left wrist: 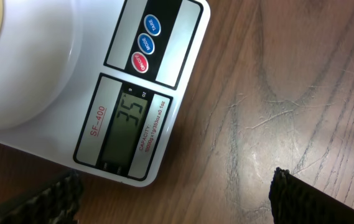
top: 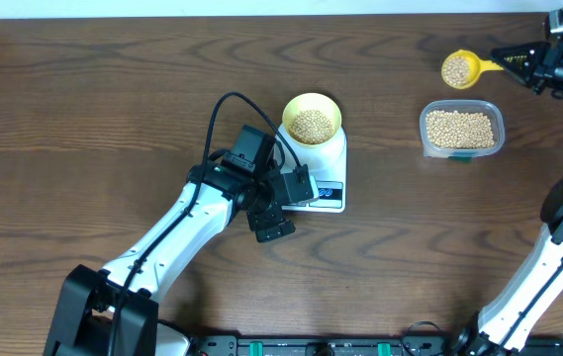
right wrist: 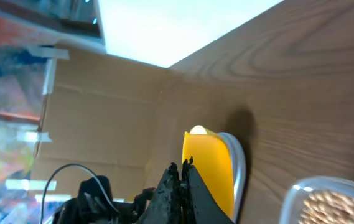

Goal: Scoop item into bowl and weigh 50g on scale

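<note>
The pale yellow bowl (top: 312,119) holds tan beans (top: 311,125) and stands on the white scale (top: 328,158). In the left wrist view the scale's display (left wrist: 132,113) reads 35, and the scale body (left wrist: 52,74) fills the upper left. My left gripper (top: 273,220) is open and empty just in front of the scale's left front corner; its fingers frame bare wood (left wrist: 177,202). My right gripper (top: 515,61) is shut on the handle of a yellow scoop (top: 461,69) loaded with beans, held at the far right. In the right wrist view my shut fingers (right wrist: 181,167) pinch the scoop (right wrist: 209,168).
A clear plastic tub (top: 461,129) of beans sits right of the scale, below the scoop; its corner shows in the right wrist view (right wrist: 335,202). The left arm's cable loops over the table beside the bowl (top: 224,109). The table's back edge runs along the top.
</note>
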You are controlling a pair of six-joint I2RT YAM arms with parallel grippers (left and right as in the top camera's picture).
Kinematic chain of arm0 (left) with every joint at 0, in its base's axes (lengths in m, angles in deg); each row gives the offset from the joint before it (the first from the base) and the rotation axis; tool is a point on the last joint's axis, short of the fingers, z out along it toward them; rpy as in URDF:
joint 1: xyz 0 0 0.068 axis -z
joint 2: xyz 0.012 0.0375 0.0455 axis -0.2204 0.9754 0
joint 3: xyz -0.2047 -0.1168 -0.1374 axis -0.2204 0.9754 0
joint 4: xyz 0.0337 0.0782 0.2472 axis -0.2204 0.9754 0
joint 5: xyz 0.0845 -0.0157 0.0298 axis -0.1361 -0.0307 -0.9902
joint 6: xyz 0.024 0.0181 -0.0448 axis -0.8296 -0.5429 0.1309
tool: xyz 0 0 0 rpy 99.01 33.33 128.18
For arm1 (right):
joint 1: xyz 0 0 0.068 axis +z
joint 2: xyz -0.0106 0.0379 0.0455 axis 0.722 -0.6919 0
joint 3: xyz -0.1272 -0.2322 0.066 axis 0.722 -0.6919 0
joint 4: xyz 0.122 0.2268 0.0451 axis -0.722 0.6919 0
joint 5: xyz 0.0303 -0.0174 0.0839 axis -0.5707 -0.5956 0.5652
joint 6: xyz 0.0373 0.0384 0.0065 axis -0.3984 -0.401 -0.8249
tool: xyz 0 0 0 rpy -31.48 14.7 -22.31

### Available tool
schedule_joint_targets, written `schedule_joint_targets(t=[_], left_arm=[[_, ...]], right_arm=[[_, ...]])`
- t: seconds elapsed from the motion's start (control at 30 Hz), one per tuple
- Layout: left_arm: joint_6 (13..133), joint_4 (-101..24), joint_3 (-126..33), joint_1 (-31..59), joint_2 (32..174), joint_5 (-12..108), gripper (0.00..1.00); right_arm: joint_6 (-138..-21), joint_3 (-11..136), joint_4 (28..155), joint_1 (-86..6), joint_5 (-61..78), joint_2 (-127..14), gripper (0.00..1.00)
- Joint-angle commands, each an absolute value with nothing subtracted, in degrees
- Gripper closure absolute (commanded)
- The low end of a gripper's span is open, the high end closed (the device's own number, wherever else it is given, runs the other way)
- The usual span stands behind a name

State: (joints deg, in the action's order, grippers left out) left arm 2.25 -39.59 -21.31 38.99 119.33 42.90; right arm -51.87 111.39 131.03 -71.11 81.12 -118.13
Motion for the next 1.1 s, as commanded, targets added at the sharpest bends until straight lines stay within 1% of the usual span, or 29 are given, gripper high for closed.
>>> schedule_joint_targets(t=[0.0,0.57,0.8,1.07], left_arm=[[1.49,-39.41,-21.18,38.95,119.14,43.64,0.02],[1.49,-39.41,-21.18,38.95,119.14,43.64,0.02],[1.51,-39.41,-21.18,38.95,119.14,43.64,0.02],[1.51,-39.41,-21.18,38.95,119.14,43.64,0.02]], right_arm=[[-52.99,112.04,130.27,-68.37,85.01,-116.97,0.99],[-62.14,112.04,119.10,-53.77,84.00,-116.97,0.99],[-62.47,112.04,116.30,-48.29,74.32,-116.97,0.99],[-62.45,112.04,113.81,-44.22,67.17,-116.97,0.99]])
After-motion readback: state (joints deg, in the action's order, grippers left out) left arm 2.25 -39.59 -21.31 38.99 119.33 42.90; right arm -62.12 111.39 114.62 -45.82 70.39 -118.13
